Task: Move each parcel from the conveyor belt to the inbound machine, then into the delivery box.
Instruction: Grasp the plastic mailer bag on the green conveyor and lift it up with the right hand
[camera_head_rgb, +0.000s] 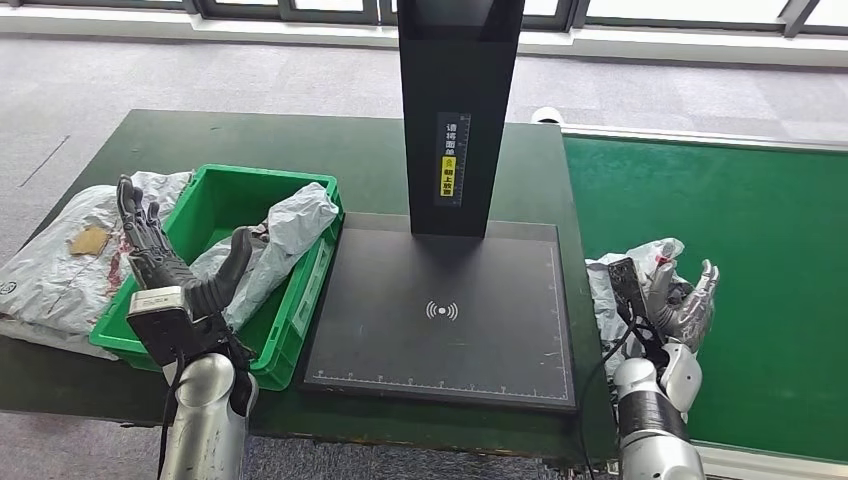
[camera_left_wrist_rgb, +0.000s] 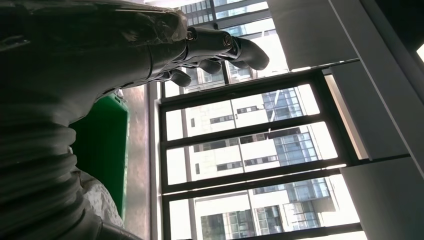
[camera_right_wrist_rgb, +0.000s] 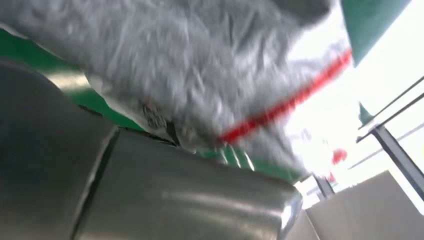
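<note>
Right hand (camera_head_rgb: 690, 305) cupping crumpled grey plastic parcel (camera_head_rgb: 640, 275), grip unclear; likely soft, light, slippery; best bunched mid-body.

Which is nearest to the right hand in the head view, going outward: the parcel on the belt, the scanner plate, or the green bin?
From the right hand:
1. Grey parcel, on the conveyor belt, right against the hand.
2. Black scanner plate, mid-table, on the hand's left.
3. Green bin, far left, beyond the plate.
</note>
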